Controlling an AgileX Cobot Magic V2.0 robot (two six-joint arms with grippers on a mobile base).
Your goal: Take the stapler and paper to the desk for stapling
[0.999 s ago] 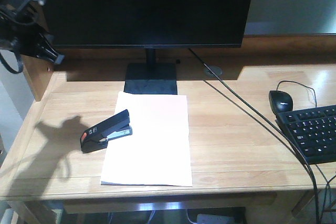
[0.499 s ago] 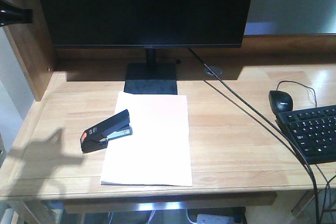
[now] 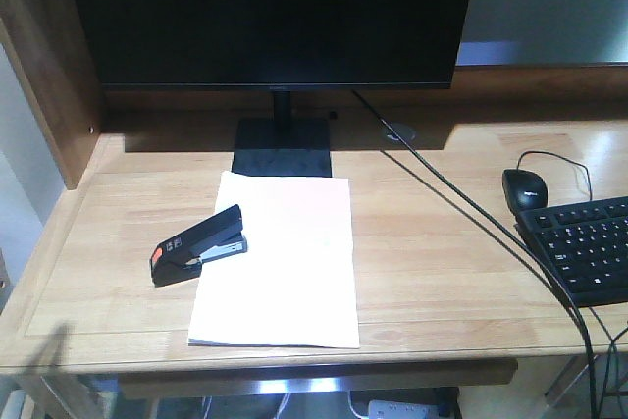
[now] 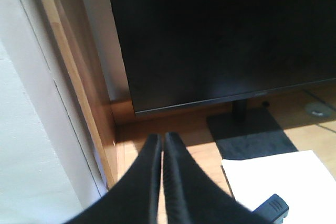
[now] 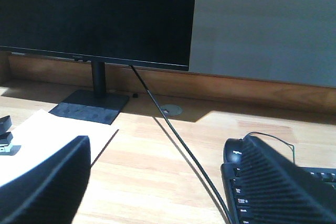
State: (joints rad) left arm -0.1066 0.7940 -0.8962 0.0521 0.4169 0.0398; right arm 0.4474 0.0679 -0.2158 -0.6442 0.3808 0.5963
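The black stapler [image 3: 199, 245] with its orange-red end lies on the light-wood desk [image 3: 442, 242], its front end resting on the left edge of the white paper [image 3: 280, 262]. Neither gripper shows in the front view. In the left wrist view my left gripper [image 4: 161, 145] is shut with nothing between its fingers, pointing toward the desk's back left corner; the paper [image 4: 278, 174] and a tip of the stapler [image 4: 272, 207] lie to its lower right. My right gripper [image 5: 163, 150] is open and empty pointing across the desk, with the paper [image 5: 44, 135] and stapler end [image 5: 5, 137] at its left.
A large black monitor [image 3: 270, 17] on a stand [image 3: 283, 147] fills the back. A black cable [image 3: 461, 208] runs diagonally across the desk. A black mouse [image 3: 525, 188] and keyboard [image 3: 584, 247] sit at the right. A wooden side panel [image 3: 54, 76] rises at the left.
The left arm, seen at the upper left a second ago, has pulled out of the front view. Its shadow on the desk has slid to the lower left corner. Stapler and paper have not moved.
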